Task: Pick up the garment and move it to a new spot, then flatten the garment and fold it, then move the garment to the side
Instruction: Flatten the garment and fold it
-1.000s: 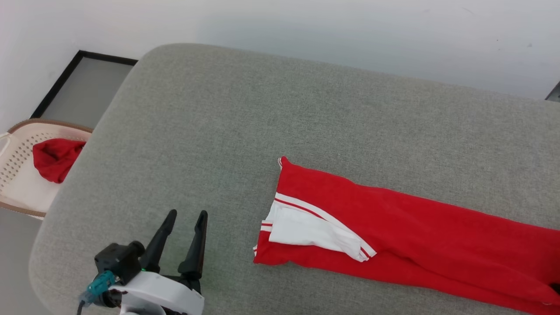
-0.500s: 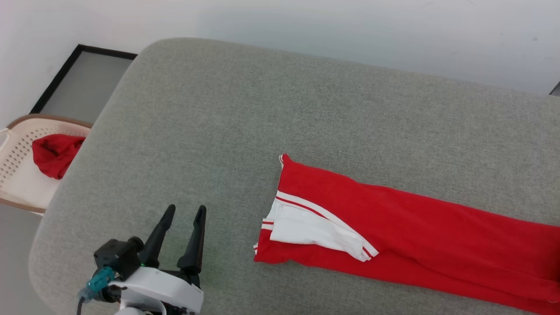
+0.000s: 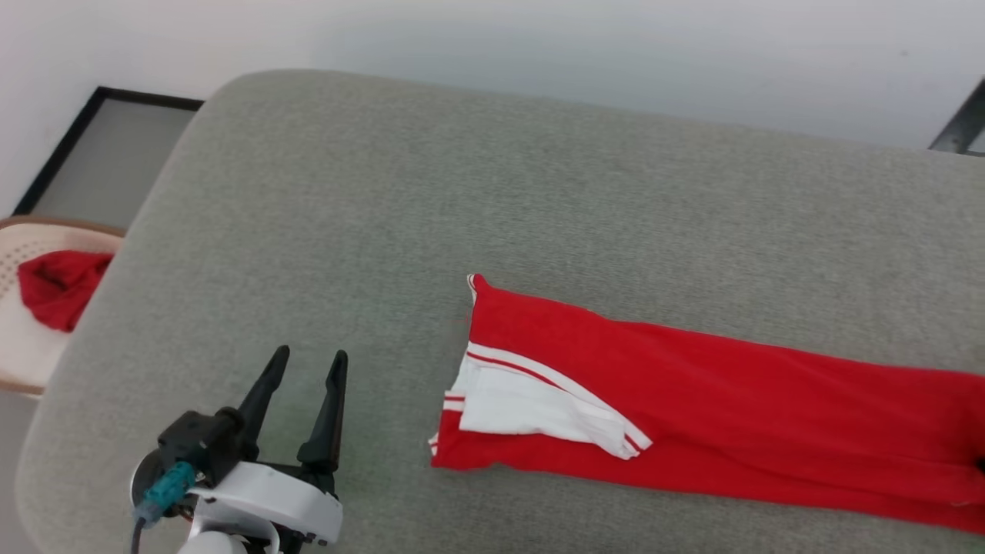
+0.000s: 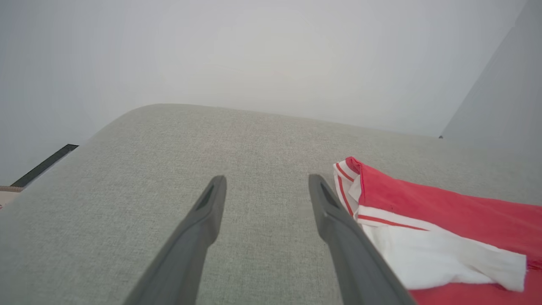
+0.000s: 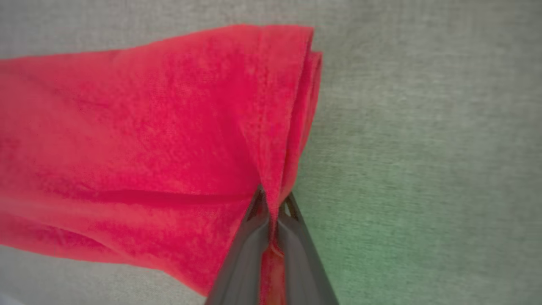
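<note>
The garment [image 3: 731,400] lies folded in a long strip on the grey counter [image 3: 462,192]. The right claw [image 5: 273,194] pinches its red end. The left claw [image 3: 309,354] stands spread near the white-sleeve end, not touching.

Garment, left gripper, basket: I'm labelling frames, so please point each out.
garment [image 3: 731,400]: head view, red body.
left gripper [image 3: 310,354]: head view, between its fingertips.
basket [image 3: 23,350]: head view, bare inner floor.

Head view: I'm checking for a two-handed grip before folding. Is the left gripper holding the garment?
No, the left gripper stands open over the bare grey surface, apart from the garment.
</note>
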Available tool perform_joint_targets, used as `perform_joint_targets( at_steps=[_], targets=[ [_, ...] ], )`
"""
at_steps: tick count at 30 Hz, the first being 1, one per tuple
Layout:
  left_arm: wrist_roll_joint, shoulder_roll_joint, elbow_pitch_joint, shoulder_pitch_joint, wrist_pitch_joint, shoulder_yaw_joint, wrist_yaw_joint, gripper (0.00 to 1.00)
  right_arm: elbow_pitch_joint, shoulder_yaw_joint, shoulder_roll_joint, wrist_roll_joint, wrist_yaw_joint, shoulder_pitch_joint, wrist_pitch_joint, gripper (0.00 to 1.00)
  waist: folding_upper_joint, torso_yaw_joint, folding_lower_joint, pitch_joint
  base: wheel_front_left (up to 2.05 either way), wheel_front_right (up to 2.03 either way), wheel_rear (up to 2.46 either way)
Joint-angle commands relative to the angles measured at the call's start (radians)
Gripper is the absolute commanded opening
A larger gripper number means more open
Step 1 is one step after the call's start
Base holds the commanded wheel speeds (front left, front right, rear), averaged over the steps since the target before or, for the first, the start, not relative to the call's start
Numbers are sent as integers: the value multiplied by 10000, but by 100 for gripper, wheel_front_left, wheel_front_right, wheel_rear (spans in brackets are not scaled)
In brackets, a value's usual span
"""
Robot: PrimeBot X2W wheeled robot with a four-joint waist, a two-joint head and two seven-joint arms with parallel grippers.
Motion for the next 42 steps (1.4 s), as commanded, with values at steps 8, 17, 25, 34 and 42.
perform_joint_targets(
  at_steps=[8,17,25,34,42],
  targets=[
    [995,85,-200,67,3,240,136,100,399,-583,-372,89,-17,-402,-737,0,0,-1058,0,197,0,0,0],
    [1542,58,-548,137,3,604,91,100,814,-1685,-1003,-304,-17,-735,-1280,0,0,-1789,0,452,0,0,0],
    [1828,-69,-566,8,3,672,-55,100,1118,-2344,-1276,-557,-16,-1070,-1538,0,0,-1885,0,684,0,0,0],
    [1775,-400,-240,180,3,779,-173,100,-590,-896,-1281,-26,-14,-523,-1407,0,0,-1638,0,238,0,0,0],
    [1775,-804,-71,479,3,973,-259,100,-3762,1082,-880,997,-14,-38,-261,0,0,-1247,0,-185,0,0,0]
  ],
)
